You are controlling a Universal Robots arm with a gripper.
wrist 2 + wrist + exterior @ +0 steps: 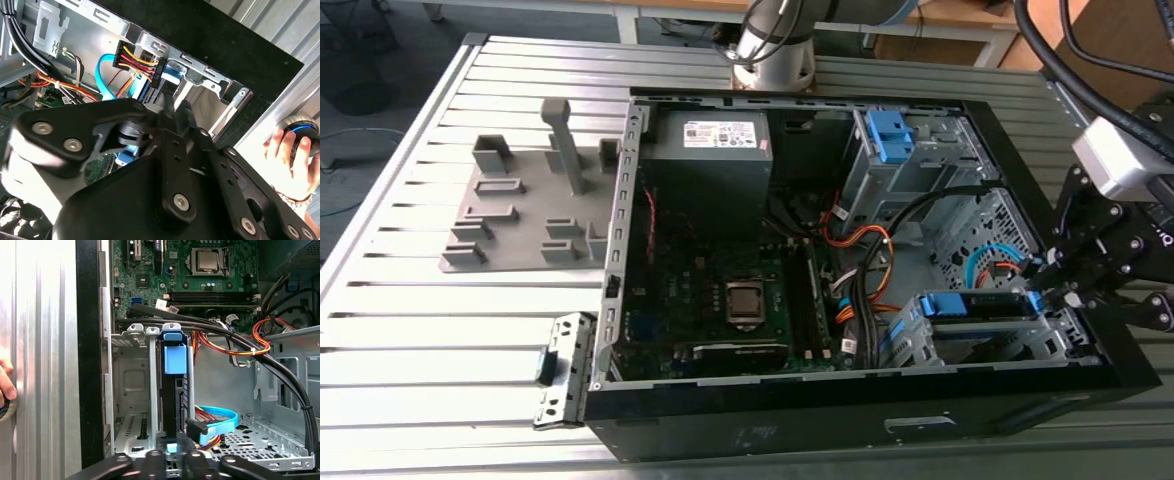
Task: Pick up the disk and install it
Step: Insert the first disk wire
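Observation:
The disk (974, 308) stands on edge inside the metal drive cage (1047, 335) at the case's corner on the exterior view's right, its blue bracket on top. In the first wrist view the disk (171, 400) shows as a dark narrow edge in the cage slot, under the blue bracket tab (175, 357). My gripper (1054, 287) hangs at the case's outer wall, right at the disk's end. In both wrist views the gripper (173, 456) (176, 107) points at that end, where a blue data cable and a red-yellow power cable (137, 62) lie close by.
A grey power-supply box (720, 140) and the motherboard (720, 290) fill the case (854, 420). Black and orange cables (240, 342) cross beside the cage. A grey fixture plate (520, 210) lies on the slatted table. A person's hand (287, 155) holds a round device outside the case wall.

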